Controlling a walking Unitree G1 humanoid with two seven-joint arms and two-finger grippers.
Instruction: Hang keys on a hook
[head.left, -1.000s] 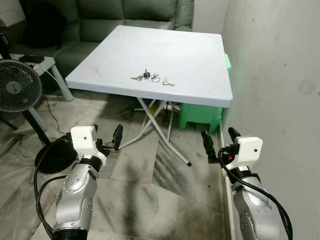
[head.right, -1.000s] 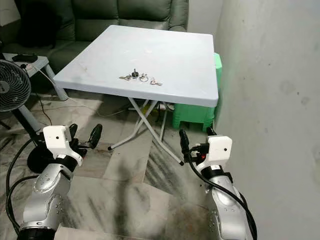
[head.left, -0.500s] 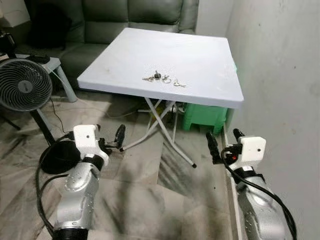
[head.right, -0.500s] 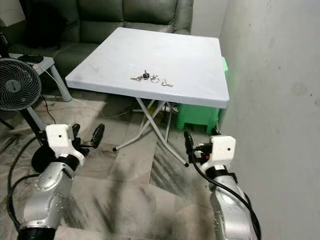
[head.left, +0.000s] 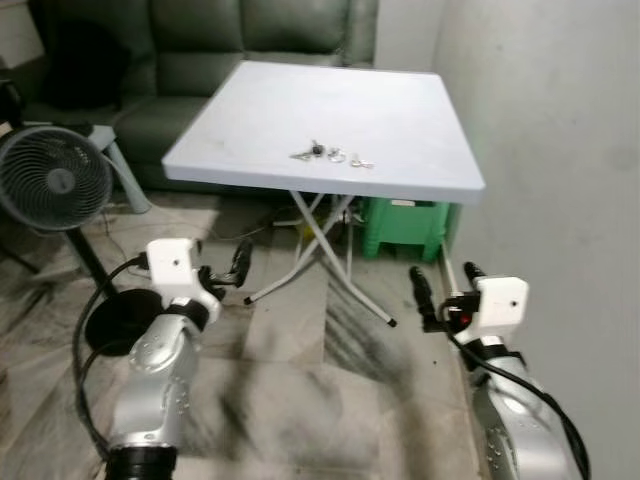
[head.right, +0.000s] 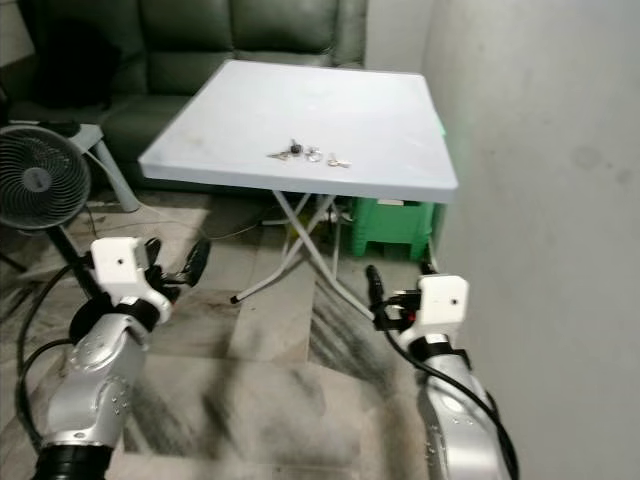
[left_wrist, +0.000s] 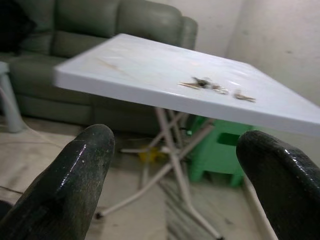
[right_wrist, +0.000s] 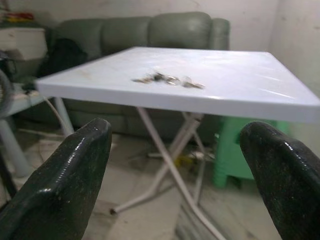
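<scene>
Keys, a small loose cluster of metal ones with rings and one dark-headed piece, lie on the pale blue square folding tabletop, toward its near edge and roughly midway along it. The tabletop stands on crossed white metal legs, with a green plastic stool under its far right side, close to the plain grey wall. Behind the tabletop sits a dark green cushioned sofa.

The left pincer is held out above the tabletop's height over the marbled tile floor, short of the tabletop's near edge and off to its left; its two black fingers stand wide apart, released and holding nothing, with the keys seen between them in the left wrist view. The right pincer is likewise held above the tabletop's height, short of the near right corner and just beside the wall; its black fingers are also spread and empty, framing the keys in the right wrist view.

To the robot's left stands a round black pedestal fan on a dark base, and beyond it a small light grey side table beside the sofa. The eye views are slightly blurred.
</scene>
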